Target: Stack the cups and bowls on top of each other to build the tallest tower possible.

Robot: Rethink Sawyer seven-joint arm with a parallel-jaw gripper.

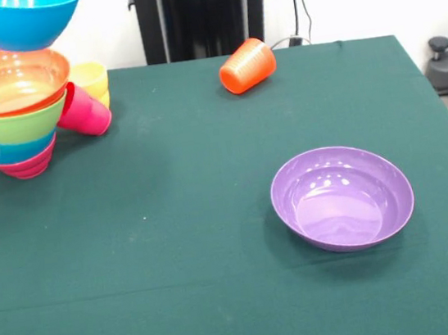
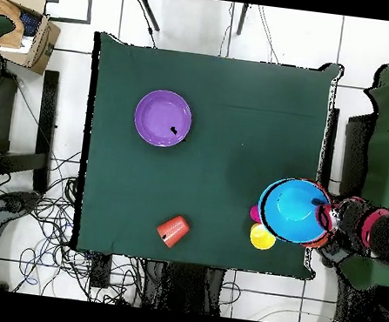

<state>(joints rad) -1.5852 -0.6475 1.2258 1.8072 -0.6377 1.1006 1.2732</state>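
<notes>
1. Blue bowl (image 1: 19, 19) up in the air at front view's top left, above the tower (image 1: 12, 113), clear of it; in the overhead view covering most of the pile.
2. Gripper (image 2: 325, 210) at the blue bowl's rim near the worktop's (image 1: 214, 218) edge; jaws mostly hidden, but clamped shut on the rim, holding the bowl.
3. Tower from the top down: orange bowl (image 1: 8, 80), lime green (image 1: 12, 127), blue, magenta at the base; standing at the worktop's corner.
4. Red-pink cup (image 1: 83, 112) on its side, touching the tower; yellow cup (image 1: 91, 78) just behind it.
5. Orange cup (image 1: 247, 65) on its side, well apart from the tower.
6. Purple bowl (image 1: 343, 197) upright, alone, well apart from all else.
</notes>
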